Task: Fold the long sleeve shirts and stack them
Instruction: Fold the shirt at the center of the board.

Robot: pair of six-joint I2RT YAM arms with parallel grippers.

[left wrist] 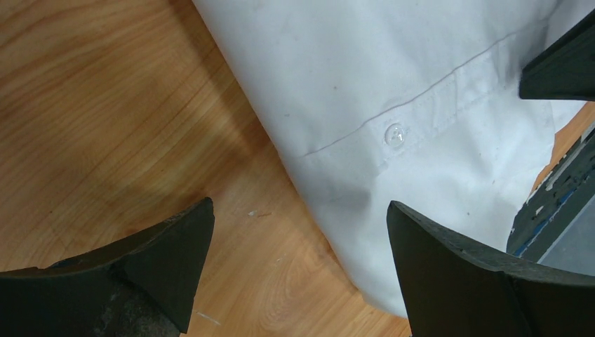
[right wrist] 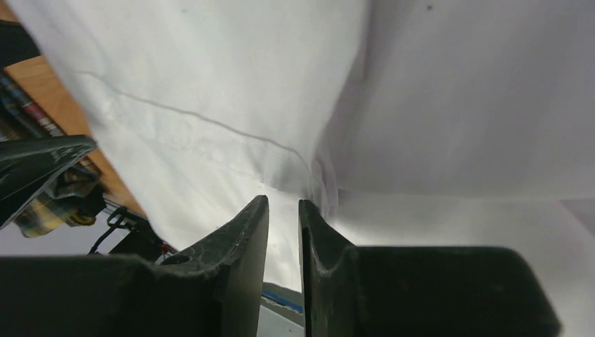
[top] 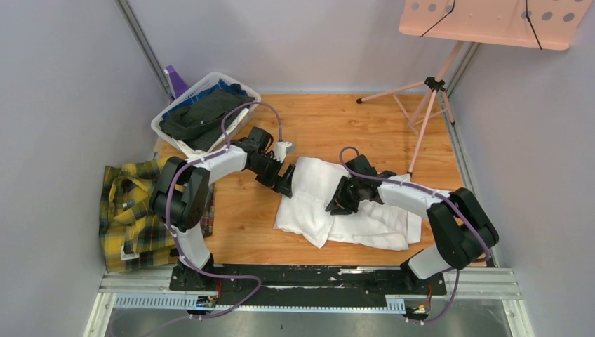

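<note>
The white shirt lies crumpled in the middle of the wooden table. The plaid shirt lies at the table's left edge, partly hanging off it. My left gripper is open at the white shirt's left edge. In the left wrist view one finger is over bare wood and the other over the cloth, near a button. My right gripper is down on the middle of the white shirt. In the right wrist view its jaws are nearly together, with a fold of the white cloth gathered at the tips.
A white laundry basket with dark clothes stands at the back left. A pink music stand stands at the back right. Grey walls close in both sides. A metal rail runs along the near edge.
</note>
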